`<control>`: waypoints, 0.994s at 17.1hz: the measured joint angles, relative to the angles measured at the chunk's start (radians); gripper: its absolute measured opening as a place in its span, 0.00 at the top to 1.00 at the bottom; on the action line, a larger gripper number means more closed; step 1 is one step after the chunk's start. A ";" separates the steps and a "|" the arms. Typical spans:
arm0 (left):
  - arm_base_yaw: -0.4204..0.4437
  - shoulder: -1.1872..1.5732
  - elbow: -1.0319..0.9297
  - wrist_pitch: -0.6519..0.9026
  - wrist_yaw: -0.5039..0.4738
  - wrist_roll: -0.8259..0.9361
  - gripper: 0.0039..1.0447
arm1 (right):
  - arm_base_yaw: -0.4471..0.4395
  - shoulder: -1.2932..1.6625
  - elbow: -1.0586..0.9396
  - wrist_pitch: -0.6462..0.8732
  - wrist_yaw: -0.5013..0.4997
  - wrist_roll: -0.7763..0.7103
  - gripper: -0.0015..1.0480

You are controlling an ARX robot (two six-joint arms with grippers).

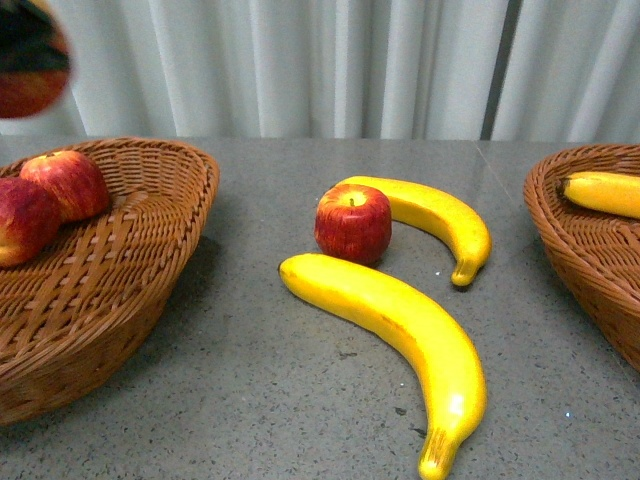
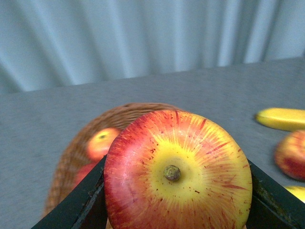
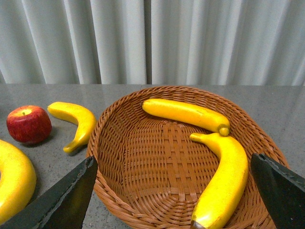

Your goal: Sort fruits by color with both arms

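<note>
My left gripper point(image 2: 177, 191) is shut on a red and yellow apple point(image 2: 177, 171), held in the air above the left basket point(image 2: 71, 162); a blurred part of it shows at the front view's top left corner point(image 1: 30, 60). Two apples point(image 1: 50, 195) lie in that basket point(image 1: 140, 270). One apple point(image 1: 353, 222) and two bananas point(image 1: 400, 335) point(image 1: 435, 220) lie on the table between the baskets. My right gripper point(image 3: 174, 191) is open and empty above the right basket point(image 3: 143, 162), which holds two bananas point(image 3: 186, 113) point(image 3: 224, 176).
The grey table point(image 1: 250, 400) carries both wicker baskets, the right one at the front view's right edge point(image 1: 590, 260) with a banana point(image 1: 603, 192) in it. White curtains point(image 1: 330, 60) hang behind the table.
</note>
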 joint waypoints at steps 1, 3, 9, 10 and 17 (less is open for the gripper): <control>0.089 -0.006 -0.009 -0.011 0.026 -0.007 0.37 | 0.000 0.000 0.000 0.000 0.000 0.000 0.06; 0.180 0.046 -0.056 -0.003 0.079 -0.017 0.37 | 0.000 0.000 0.000 0.000 0.000 0.000 0.06; 0.114 0.044 -0.103 -0.021 0.132 -0.087 0.07 | 0.000 0.000 0.000 0.000 0.000 0.000 0.06; -0.050 0.076 0.047 0.042 0.090 -0.037 0.06 | 0.000 0.000 0.000 0.000 0.000 0.000 0.06; -0.172 0.608 0.369 0.096 0.202 0.063 0.06 | 0.000 0.000 0.000 0.000 0.000 0.000 0.06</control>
